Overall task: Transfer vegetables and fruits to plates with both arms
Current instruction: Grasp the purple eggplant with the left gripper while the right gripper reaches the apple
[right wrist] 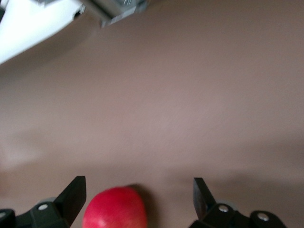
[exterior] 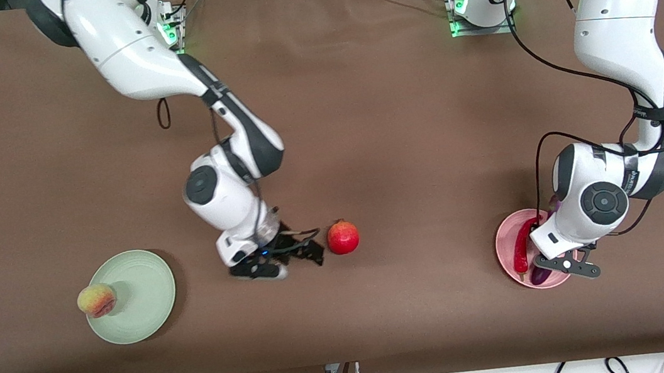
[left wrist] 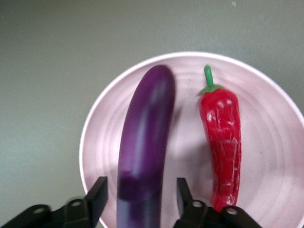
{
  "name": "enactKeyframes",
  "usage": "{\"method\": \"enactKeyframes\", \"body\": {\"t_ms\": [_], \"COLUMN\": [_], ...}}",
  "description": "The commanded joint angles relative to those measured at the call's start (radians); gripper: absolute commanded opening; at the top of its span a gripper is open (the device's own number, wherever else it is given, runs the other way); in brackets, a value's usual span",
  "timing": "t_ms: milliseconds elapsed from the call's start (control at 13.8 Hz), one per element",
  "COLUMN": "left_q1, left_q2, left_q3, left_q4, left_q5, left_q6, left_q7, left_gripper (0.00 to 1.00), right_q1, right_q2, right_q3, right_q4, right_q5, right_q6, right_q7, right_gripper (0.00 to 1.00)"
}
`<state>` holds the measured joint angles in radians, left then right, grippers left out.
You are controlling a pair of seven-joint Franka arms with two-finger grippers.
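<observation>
Pomegranate (exterior: 343, 238): lying on the desk (exterior: 361, 113), round, smooth, red, small crown.
Right hand (exterior: 290, 256): hanging low just beside the pomegranate, fingers apart; in the right wrist view the fruit sits off-centre, close to one finger.
Risk, fruit: an off-centre closing is likely nudging it into a roll.
Eggplant (left wrist: 142, 152): lying in the pink plate (left wrist: 275, 142), long, glossy purple.
Left hand (left wrist: 140, 199): hanging over the pink plate, fingers apart and straddling the eggplant.
Risk, eggplant: a finger catching it on lifting could drag it out.
Chili (left wrist: 221, 142): lying beside the eggplant, wrinkled red, green stem.
Peach (exterior: 96, 300): sitting at the green plate's (exterior: 143, 298) rim, and may roll off.
</observation>
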<state>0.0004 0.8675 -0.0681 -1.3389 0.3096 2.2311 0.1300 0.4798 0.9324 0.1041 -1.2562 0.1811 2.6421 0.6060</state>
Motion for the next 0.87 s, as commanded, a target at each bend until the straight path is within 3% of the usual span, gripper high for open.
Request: {"method": "enactKeyframes", "body": {"t_ms": [0, 217, 434, 796], "left_q1": [-0.005, -0.010, -0.010, -0.005], "left_q2": [-0.031, -0.099, -0.200, -0.392], "left_q3": [-0.004, -0.007, -0.006, -0.007], "left_q4": [0.024, 0.024, 0.023, 0.024], "left_q5": [0.005, -0.006, -0.150, -0.194], "left_q6": [-0.025, -0.097, -0.235, -0.511], "left_q7": [0.005, 0.002, 0.002, -0.003], "left_gripper": [1.00, 1.00, 1.00, 1.00], "right_q1": [0.043, 0.085, 0.140, 0.175], "right_q2": [0.016, 0.026, 0.046, 0.088], "right_q3": [-0.012, -0.032, -0.060, -0.081], "right_q4": [0.009, 0.009, 0.012, 0.015], "right_q5": [-0.005, -0.008, -0.015, -0.017], "right_q6": [0.013, 0.013, 0.013, 0.051], "right_q7": [0.044, 0.054, 0.054, 0.054], "right_gripper": [0.99, 0.99, 0.99, 0.99]}}
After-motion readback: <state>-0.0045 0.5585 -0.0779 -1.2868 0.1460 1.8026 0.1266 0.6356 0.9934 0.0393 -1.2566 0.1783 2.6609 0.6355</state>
